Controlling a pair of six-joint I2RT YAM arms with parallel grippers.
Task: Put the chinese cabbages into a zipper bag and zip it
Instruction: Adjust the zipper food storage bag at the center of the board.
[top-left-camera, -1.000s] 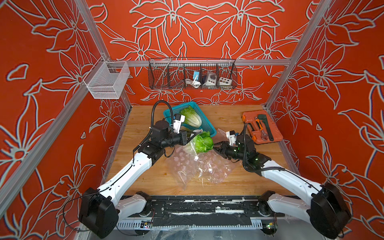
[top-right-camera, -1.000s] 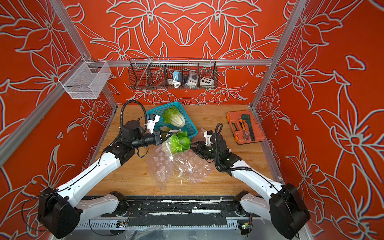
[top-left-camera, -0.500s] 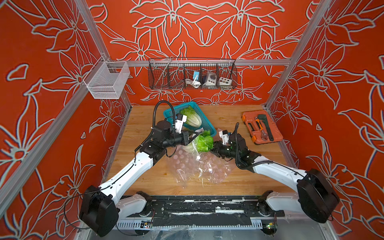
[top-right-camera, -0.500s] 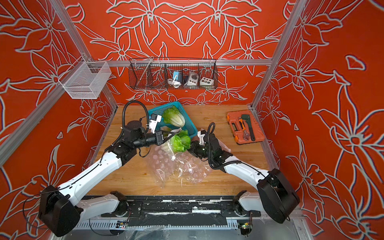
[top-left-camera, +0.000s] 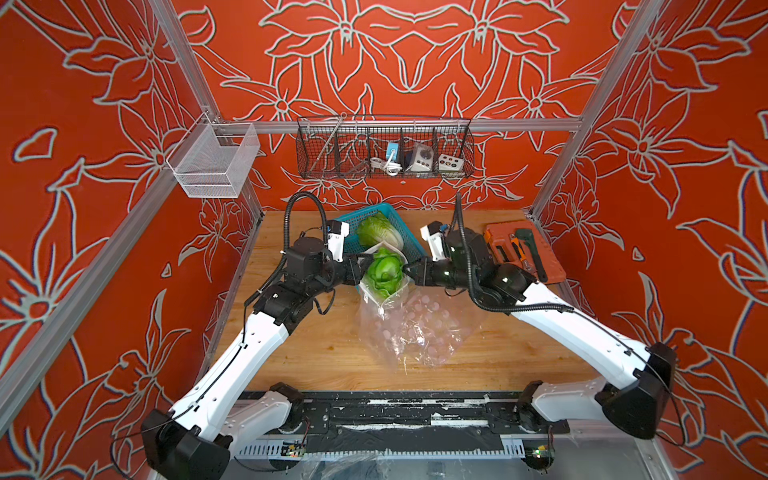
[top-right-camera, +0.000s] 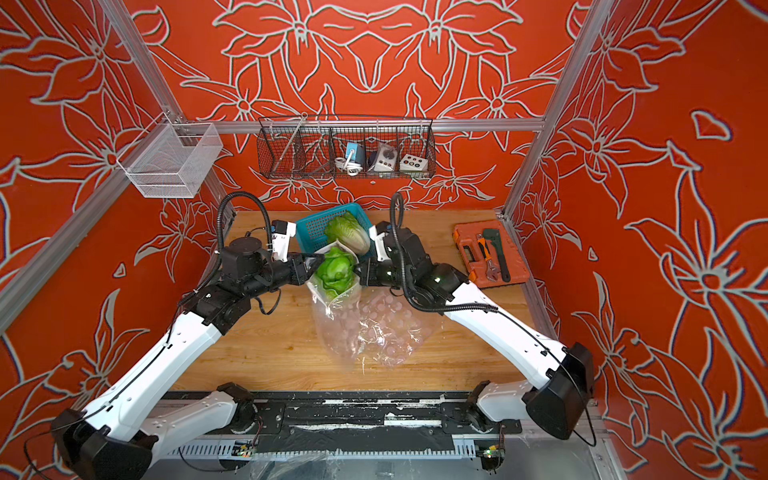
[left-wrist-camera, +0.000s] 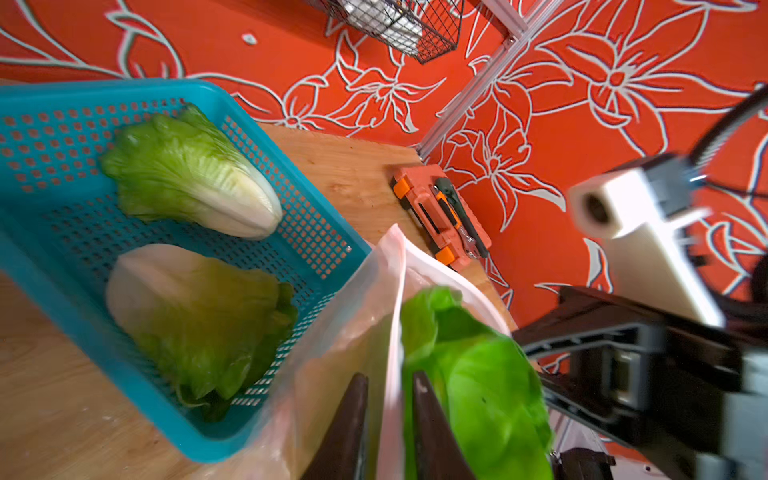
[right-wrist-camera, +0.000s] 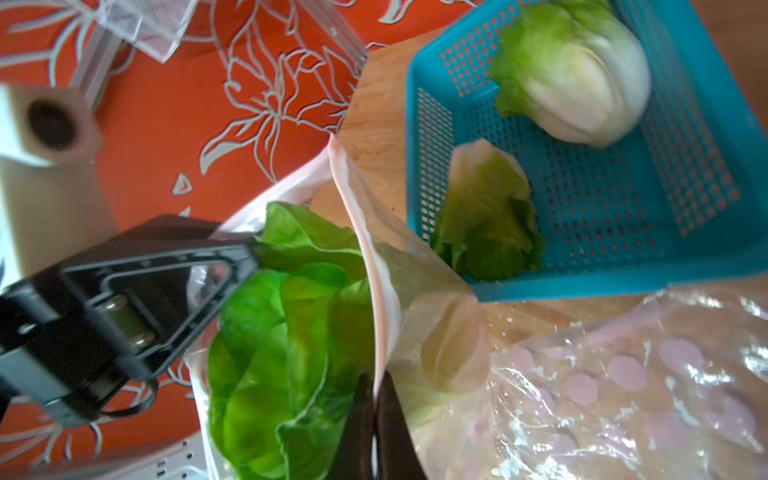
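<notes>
right claw (right-wrist-camera: 377, 376): fingers clamped together on the pink zipper strip of the bag's rim, on the right side of the mouth.
left claw (left-wrist-camera: 388, 376): fingers a little apart, with the opposite rim strip running between them, on the left side of the mouth.
bagged cabbage (top-left-camera: 386, 272): small chinese cabbage head, bright green crinkly leaves upward, standing in the open mouth between the two claws.
zipper bag (top-left-camera: 419, 328): clear crinkled plastic printed with pale pink dots; mouth lifted, lower part lying on the wood toward the robot's base.
far cabbage (left-wrist-camera: 191, 174): white ribbed base and green leafy top, lying in the basket by its back wall.
near cabbage (left-wrist-camera: 195, 320): same kind, lying beside it on the bag's side.
basket (left-wrist-camera: 124, 88): teal perforated plastic, rectangular, just behind the bag's mouth.
worktop (top-left-camera: 316, 345): pale wooden board.
tool case (top-left-camera: 494, 235): open orange plastic case holding a wrench and pliers, at the back right, well apart from the bag.
wire rack (top-left-camera: 382, 149): black, hung on the back wall.
</notes>
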